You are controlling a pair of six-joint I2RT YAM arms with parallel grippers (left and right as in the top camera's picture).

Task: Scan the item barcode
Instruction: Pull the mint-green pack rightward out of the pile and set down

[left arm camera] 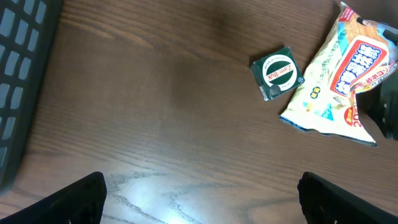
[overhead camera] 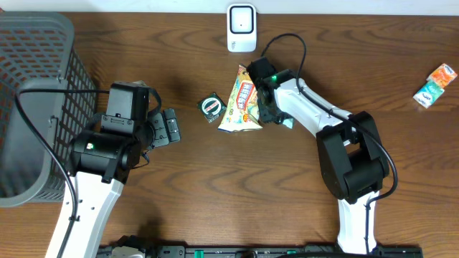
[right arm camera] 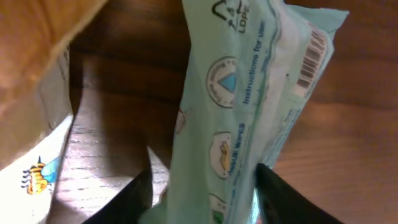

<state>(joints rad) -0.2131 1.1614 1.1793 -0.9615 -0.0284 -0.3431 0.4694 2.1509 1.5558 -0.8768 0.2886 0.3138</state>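
Right gripper: I see it gripping wipes, pack's lower end cropped.
Left gripper: wide; only fingertips in frame.

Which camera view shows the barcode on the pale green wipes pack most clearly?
The right wrist view. There the wipes pack is seen close up, and its barcode shows near the upper right edge. The overhead view shows only a small teal corner of the pack, no barcode. The left wrist view does not show the pack.
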